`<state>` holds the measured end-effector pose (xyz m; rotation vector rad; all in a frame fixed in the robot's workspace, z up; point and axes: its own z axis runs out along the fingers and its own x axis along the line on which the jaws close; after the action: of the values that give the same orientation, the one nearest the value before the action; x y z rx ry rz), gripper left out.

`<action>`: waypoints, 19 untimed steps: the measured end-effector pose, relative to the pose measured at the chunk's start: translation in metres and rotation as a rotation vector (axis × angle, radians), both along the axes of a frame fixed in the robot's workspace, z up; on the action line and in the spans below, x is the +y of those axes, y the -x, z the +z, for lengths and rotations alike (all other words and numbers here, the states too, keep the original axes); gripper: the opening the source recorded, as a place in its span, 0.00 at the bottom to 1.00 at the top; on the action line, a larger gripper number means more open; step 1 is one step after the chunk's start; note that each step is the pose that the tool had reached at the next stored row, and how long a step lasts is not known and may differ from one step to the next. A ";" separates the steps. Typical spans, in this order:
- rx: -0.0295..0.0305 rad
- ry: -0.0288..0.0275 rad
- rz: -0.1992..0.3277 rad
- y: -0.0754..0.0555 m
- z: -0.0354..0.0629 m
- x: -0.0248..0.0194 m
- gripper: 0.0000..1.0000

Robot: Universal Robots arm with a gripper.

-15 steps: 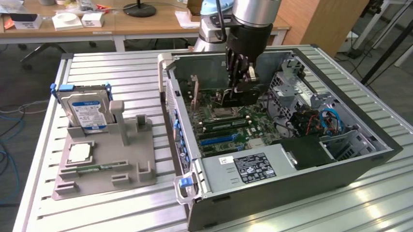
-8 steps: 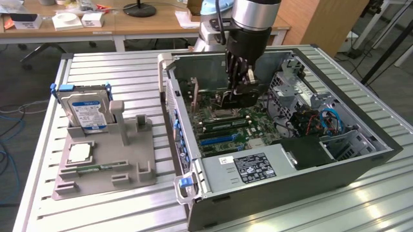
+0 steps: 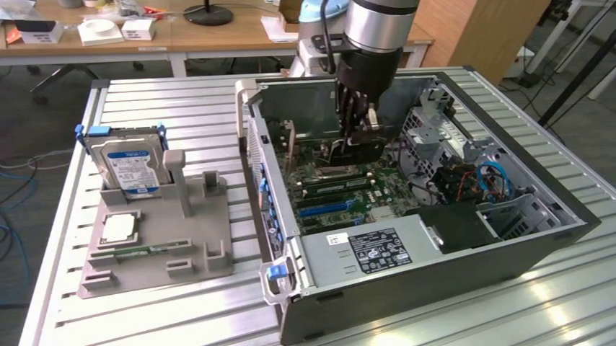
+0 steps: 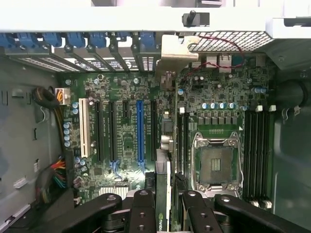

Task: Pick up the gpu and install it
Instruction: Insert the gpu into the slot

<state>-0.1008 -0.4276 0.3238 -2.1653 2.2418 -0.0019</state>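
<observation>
Now my gripper (image 4: pixel 167 199) pinches the gpu (image 4: pixel 163 187) on edge inside the case (image 3: pixel 414 295), its bracket (image 4: pixel 171 53) at the rear wall, so it lines up with a motherboard (image 4: pixel 126 145) slot.

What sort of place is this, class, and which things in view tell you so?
Probably a robotics lab or workshop: the gripper holds the gpu inside an open computer case on a slatted metal table, a grey fixture holds a hard drive, and cluttered desks stand behind.
</observation>
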 end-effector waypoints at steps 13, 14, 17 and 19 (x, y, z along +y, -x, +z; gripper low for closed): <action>0.0000 0.0002 0.001 0.000 -0.0018 -0.0052 0.26; 0.0000 0.0001 0.001 0.000 -0.0018 -0.0062 0.26; 0.0000 0.0001 0.002 0.000 -0.0018 -0.0092 0.26; 0.0000 0.0001 0.002 0.000 -0.0018 -0.0114 0.26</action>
<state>-0.1013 -0.4390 0.3220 -2.1676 2.2397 -0.0020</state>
